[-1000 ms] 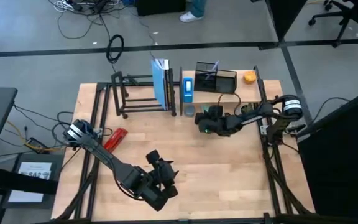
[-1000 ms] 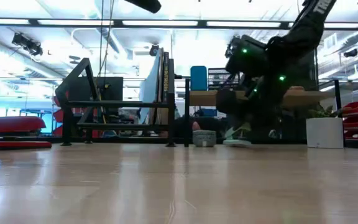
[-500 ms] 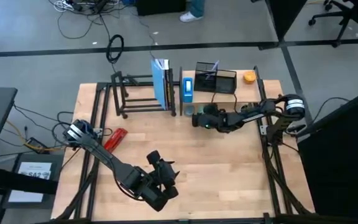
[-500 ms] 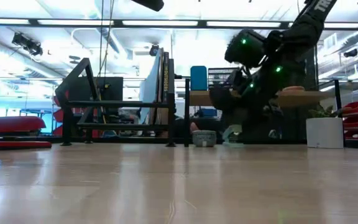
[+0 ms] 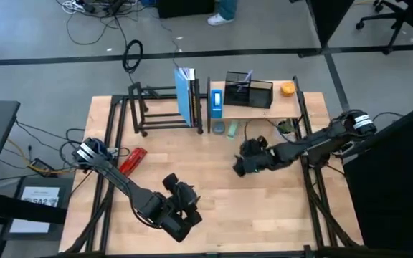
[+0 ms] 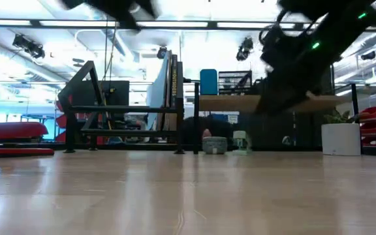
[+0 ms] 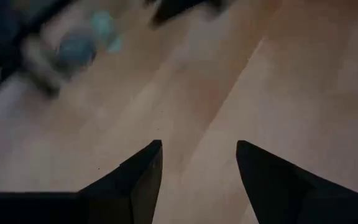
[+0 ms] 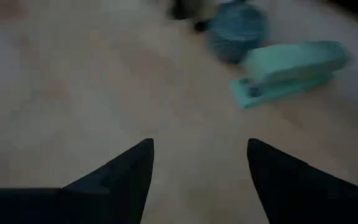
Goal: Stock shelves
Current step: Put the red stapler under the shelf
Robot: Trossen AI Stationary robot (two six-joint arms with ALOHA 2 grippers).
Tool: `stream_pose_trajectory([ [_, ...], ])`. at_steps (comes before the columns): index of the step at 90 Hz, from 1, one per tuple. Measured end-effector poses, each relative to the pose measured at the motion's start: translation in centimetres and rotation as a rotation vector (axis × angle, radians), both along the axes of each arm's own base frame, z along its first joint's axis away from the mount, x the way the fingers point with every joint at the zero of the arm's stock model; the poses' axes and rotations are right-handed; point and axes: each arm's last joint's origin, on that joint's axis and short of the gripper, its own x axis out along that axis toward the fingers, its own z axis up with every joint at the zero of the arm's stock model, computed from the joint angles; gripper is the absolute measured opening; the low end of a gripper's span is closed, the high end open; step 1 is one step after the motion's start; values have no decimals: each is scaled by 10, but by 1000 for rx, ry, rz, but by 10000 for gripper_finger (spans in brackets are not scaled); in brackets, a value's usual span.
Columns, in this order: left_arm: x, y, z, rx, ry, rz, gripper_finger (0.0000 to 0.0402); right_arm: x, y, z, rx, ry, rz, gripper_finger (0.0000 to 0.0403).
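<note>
The black tube rack (image 5: 156, 115) stands at the back left with blue books (image 5: 186, 97) upright against its right end. To its right is the wood-board shelf (image 5: 287, 107), carrying a blue box (image 5: 216, 100), a mesh organizer (image 5: 249, 90) and an orange thing (image 5: 287, 89). A mint stapler (image 8: 291, 65) and a grey-blue round thing (image 8: 236, 28) lie on the table in front of this shelf. My right gripper (image 5: 244, 163) hangs open, nearer than the stapler and clear of it. My left gripper (image 5: 181, 211) is open above bare table near the front edge.
A red flat object (image 5: 133, 159) lies on the table at the left, near the left arm's base. A white plant pot shows at the right in the low view. Bare wood spreads between the two grippers and across the table's middle.
My right gripper has drawn back from the stapler by the wood-board shelf, going up and toward the table's near edge. The stapler, tilted at the gripper before, now rests on the table beside the round thing. My left arm has shifted a little toward the left.
</note>
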Motion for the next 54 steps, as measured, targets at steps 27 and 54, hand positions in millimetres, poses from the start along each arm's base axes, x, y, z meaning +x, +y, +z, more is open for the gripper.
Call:
stream_pose_trajectory([
  [27,-28,74,11,-96,492,358,187,22,38,-15,-45,-160,124,225],
  [54,-48,143,-22,-235,773,395,190,56,66,-54,139,-322,390,221],
])
